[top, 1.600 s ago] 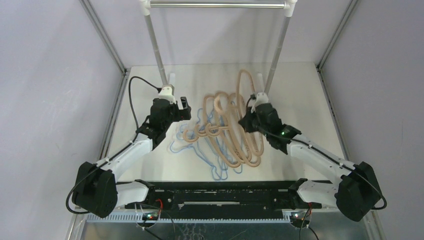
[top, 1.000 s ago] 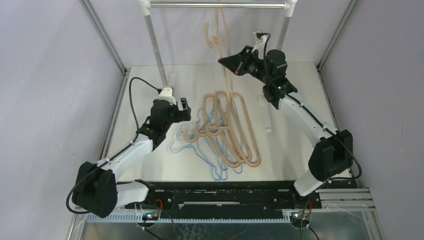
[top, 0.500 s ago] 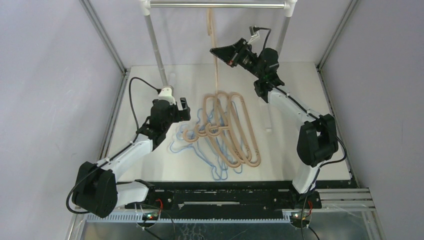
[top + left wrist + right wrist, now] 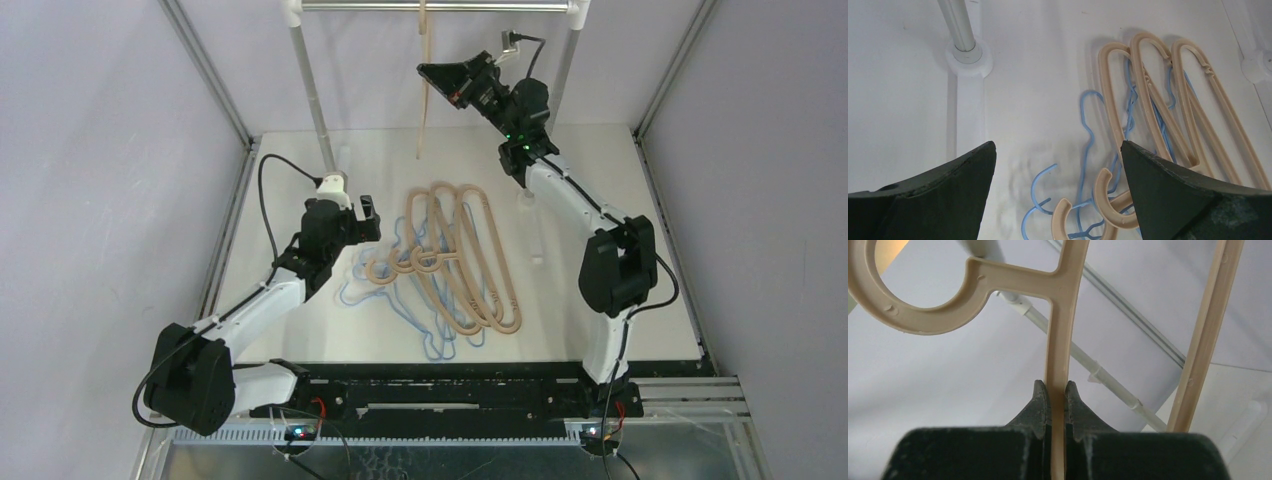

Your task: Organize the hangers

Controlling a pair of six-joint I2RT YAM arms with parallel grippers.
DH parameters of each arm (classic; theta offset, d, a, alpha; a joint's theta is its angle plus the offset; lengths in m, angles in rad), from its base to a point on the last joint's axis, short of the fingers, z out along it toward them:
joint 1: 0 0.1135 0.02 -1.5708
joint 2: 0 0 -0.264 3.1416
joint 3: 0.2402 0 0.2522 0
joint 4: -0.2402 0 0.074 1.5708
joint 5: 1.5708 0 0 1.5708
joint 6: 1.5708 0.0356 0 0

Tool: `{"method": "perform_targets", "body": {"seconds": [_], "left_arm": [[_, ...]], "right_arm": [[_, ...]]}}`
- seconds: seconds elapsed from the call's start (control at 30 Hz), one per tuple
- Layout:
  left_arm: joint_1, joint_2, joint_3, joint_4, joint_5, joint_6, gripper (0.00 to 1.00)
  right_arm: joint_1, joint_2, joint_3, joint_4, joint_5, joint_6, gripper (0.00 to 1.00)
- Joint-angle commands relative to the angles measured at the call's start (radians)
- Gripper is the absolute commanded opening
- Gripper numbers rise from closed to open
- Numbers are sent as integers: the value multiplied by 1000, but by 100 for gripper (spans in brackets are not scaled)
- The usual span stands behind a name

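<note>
My right gripper is raised near the silver rail and shut on a tan hanger that hangs edge-on below the rail. In the right wrist view the gripper clamps the hanger's arm, and its hook curls at upper left. Three tan hangers lie on the table over several thin blue hangers. My left gripper is open and empty just left of the pile. In the left wrist view the gripper frames the tan hooks and blue hooks.
The rail's two silver posts stand at the back on white feet. Both feet show in the left wrist view. Grey walls enclose the white table on three sides.
My right gripper has lifted one tan hanger off the pile and carried it up to the rail, turning it edge-on. The left arm has not moved.
</note>
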Motion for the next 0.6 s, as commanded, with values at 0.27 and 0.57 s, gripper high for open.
{"method": "perform_targets", "body": {"seconds": [0.27, 0.57], "left_arm": [[-3, -24, -13, 25, -20, 27, 99], [-3, -10, -10, 25, -29, 32, 99]], "right_arm": [[-24, 80, 73, -58, 56, 96, 18], [-21, -133, -190, -82, 127, -53, 89]]}}
